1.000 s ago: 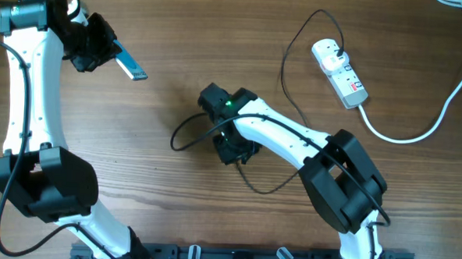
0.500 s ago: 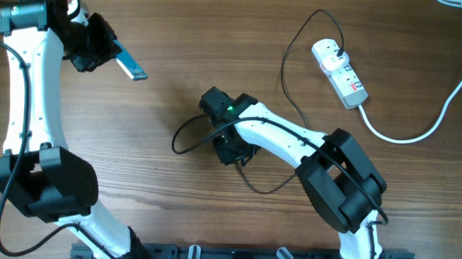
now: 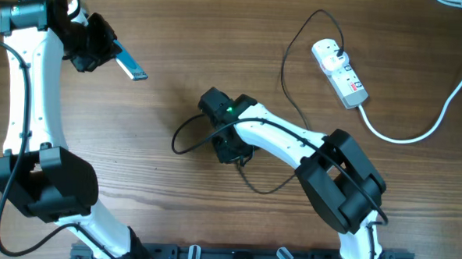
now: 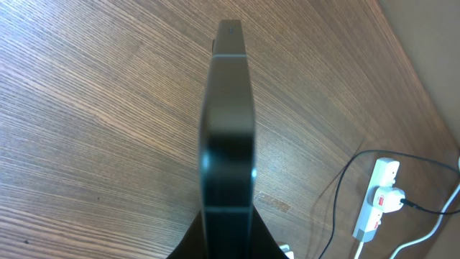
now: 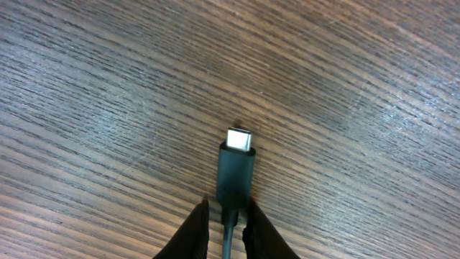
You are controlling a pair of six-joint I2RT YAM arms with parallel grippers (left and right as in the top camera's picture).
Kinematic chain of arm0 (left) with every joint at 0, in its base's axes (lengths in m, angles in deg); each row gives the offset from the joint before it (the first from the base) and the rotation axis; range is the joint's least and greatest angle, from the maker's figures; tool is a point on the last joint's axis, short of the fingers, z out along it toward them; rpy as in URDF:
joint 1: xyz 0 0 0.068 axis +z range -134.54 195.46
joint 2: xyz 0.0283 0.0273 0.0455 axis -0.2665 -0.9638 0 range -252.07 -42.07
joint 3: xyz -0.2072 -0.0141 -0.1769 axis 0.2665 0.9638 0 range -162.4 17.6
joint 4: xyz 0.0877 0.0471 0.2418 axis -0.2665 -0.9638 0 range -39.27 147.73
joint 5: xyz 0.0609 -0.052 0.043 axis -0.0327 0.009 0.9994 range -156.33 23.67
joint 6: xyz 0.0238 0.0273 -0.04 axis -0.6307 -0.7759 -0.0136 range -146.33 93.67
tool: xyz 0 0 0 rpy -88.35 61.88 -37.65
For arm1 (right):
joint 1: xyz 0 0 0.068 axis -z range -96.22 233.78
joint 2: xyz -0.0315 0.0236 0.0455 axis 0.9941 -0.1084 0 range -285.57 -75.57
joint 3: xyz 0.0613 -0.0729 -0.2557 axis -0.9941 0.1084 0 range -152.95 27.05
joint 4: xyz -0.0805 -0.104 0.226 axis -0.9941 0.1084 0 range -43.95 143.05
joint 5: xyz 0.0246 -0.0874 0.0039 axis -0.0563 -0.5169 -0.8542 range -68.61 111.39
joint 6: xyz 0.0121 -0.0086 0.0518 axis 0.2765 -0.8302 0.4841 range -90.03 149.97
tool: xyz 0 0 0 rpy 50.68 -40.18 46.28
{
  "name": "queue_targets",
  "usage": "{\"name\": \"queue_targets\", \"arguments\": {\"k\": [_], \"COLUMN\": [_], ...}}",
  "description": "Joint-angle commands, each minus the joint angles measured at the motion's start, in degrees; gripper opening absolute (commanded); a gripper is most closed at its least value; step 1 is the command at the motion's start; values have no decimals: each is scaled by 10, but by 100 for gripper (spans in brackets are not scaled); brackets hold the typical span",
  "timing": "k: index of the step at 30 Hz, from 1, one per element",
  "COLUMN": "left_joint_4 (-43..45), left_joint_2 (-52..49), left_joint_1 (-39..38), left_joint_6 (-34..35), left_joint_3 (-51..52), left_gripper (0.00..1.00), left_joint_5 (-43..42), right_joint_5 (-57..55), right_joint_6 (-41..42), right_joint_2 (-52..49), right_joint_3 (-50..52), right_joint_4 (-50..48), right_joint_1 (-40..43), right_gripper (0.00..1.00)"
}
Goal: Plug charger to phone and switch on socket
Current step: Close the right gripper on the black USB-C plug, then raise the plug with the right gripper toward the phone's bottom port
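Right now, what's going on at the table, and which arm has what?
The left gripper holds the phone off the table at the far left. The right gripper, mid-table, is closing on the charger just behind its metal plug tip, which points away over bare wood. The plug is not yet in the phone; the two are well apart. The socket lies at the far right with the charger's cable running to it, and neither arm is near it.
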Motion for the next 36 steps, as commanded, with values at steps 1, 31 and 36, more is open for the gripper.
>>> {"name": "queue_targets", "arguments": {"k": [1,31,36], "left_joint_4": [2,105,123], "left_joint_2": [2,2,2], "left_joint_1": [2,-59,-74], "left_joint_6": [5,-155,-182], "left_joint_3": [0,0,0], "left_gripper": [4,4,4], "left_joint_5": [-1,-508,-616], "right_joint_5": [-1,122,122], "right_joint_6": [2,18,48], "right_joint_2": [-12,272,279], "right_joint_3": [14,-108,-108], "right_joint_4": [-6,50,35], "right_joint_1": [-5,3,3], "right_gripper": [17,4,4]}}
